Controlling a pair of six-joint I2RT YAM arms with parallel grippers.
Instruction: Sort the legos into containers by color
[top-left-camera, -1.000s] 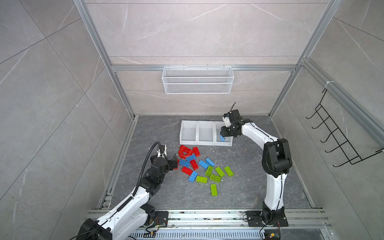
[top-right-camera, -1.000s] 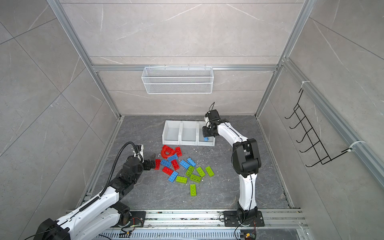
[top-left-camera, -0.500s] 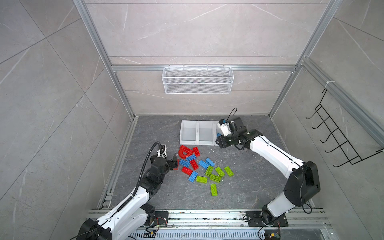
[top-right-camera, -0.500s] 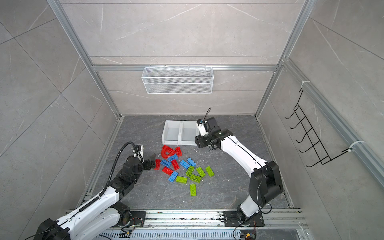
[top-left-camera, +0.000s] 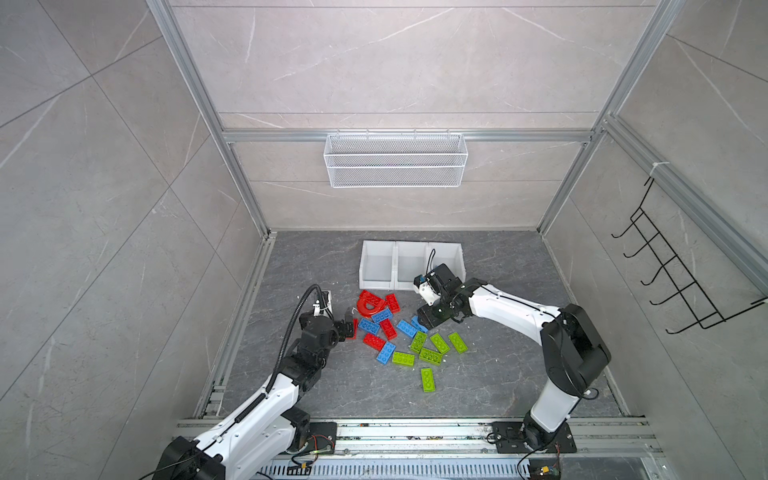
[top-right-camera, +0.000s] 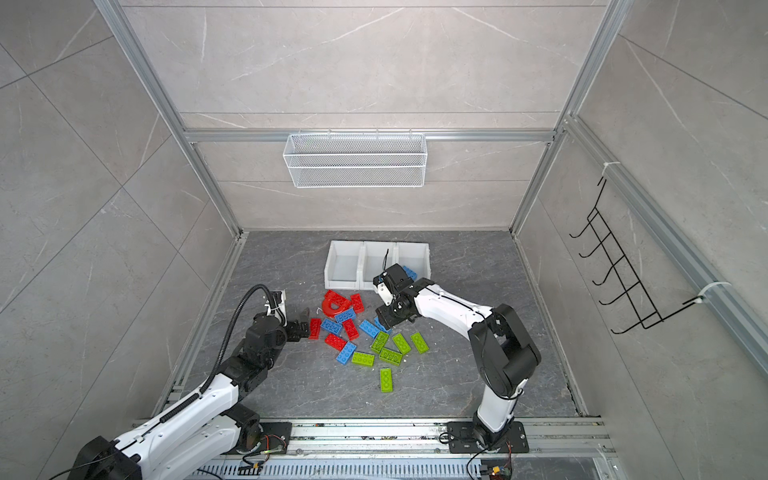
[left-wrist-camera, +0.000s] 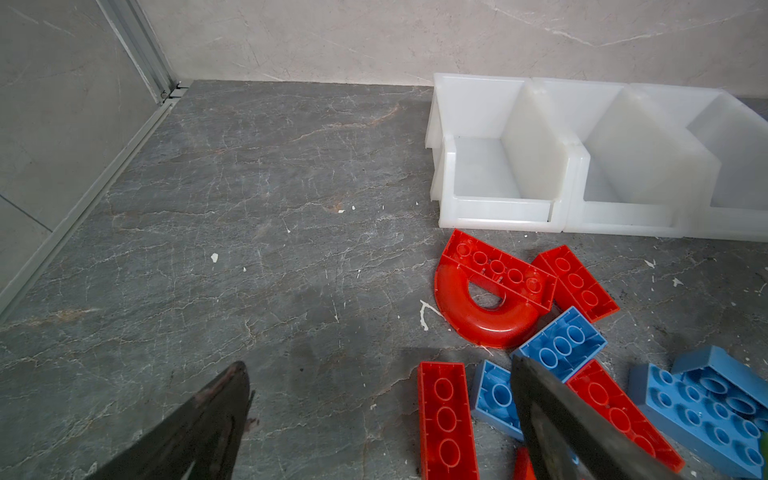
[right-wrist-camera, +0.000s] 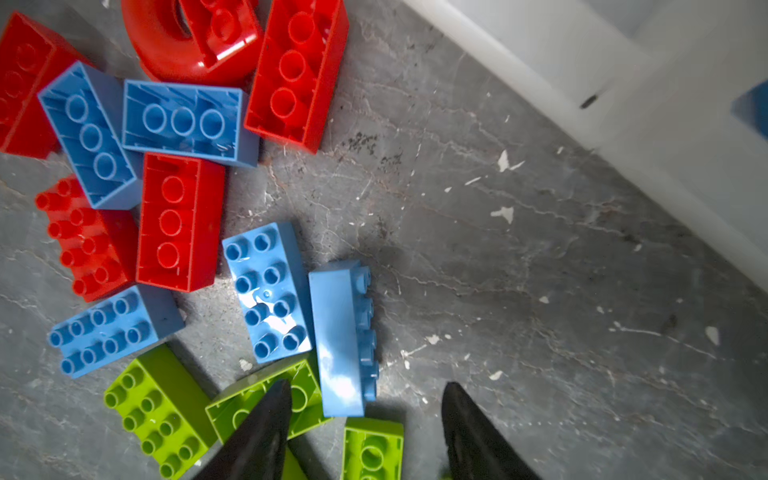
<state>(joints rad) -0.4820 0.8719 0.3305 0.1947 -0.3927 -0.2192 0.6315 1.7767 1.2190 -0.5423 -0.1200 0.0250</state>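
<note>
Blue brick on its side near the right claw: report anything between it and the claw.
Nothing visible stands between the right claw and the blue plastic brick on its side. A flat blue studded brick lies close alongside, possibly crowding the grasp.

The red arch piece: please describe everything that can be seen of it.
Glossy red plastic, the red arch piece is D-shaped: a smooth half ring closed by a straight studded bar, with a hole between. It lies flat on the grey floor, near the white bins but apart. A red brick and a blue brick seem to touch it.
</note>
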